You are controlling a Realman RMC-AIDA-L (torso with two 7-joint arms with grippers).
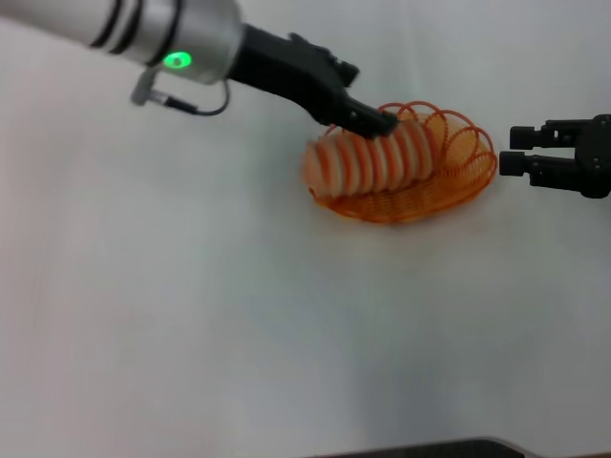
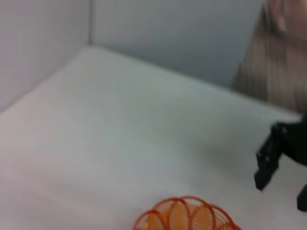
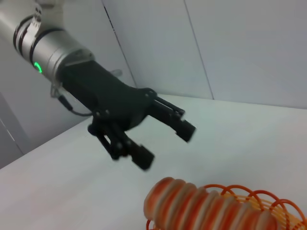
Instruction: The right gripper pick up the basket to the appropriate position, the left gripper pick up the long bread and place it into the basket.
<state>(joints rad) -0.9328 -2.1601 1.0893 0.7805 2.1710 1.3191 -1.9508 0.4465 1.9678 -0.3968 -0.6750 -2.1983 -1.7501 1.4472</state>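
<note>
The long bread (image 1: 372,160), pale with orange-red ridges, lies in the orange wire basket (image 1: 463,164) on the white table; its left end sticks out over the rim. My left gripper (image 1: 375,122) is open and empty, just behind and above the bread. The right wrist view shows the left gripper (image 3: 165,143) with jaws apart above the bread (image 3: 201,207) and the basket (image 3: 271,203). My right gripper (image 1: 514,152) is open and empty, level with the basket's right end and a little apart from it. The left wrist view shows the basket's rim (image 2: 187,215) and the right gripper (image 2: 282,189).
The white table (image 1: 191,305) spreads to the left and to the front of the basket. Pale walls (image 2: 43,43) stand behind the table. A dark edge (image 1: 449,448) shows at the bottom of the head view.
</note>
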